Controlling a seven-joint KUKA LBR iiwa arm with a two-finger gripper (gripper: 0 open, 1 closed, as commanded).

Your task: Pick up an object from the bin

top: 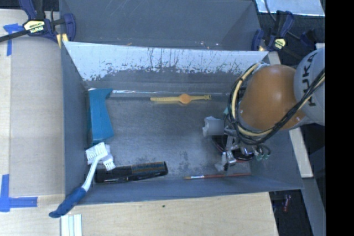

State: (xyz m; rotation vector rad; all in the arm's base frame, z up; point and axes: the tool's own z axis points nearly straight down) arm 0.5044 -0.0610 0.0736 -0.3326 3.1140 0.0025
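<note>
Grey metal bin, contents and arm. Item 1: light-blue plastic block, oblong, lying flat by the left wall toward the far left corner. Item 2: white-headed toothbrush with a blue handle, slantwise in the near left corner, handle end up over the near rim, head just beside the block's near end. Item 3: black oblong brush or comb, flat along the near edge, its left end close beside the toothbrush. Item 4: thin yellow stick with a round bulge at its middle, along the foot of the far wall, well apart from the rest. Item 5: thin red-brown stick, pencil-like, along the near edge toward the near right corner. Item 6: small grey lump, just beside the wrist; loose thing or robot part cannot be told. Arm: enters over the right wall, orange dome-shaped cover and cables on the wrist. The gripper is low over the floor near the near right corner, just beyond the red-brown stick, the nearest item. Whether it stands wide or narrow cannot be told, and nothing is seen held. Step judged: approach, grasp not yet made. Next move, judged: descend to the floor astride the red-brown stick and close across its width. The stick is thin and lies flat, so it may roll or slip.
</note>
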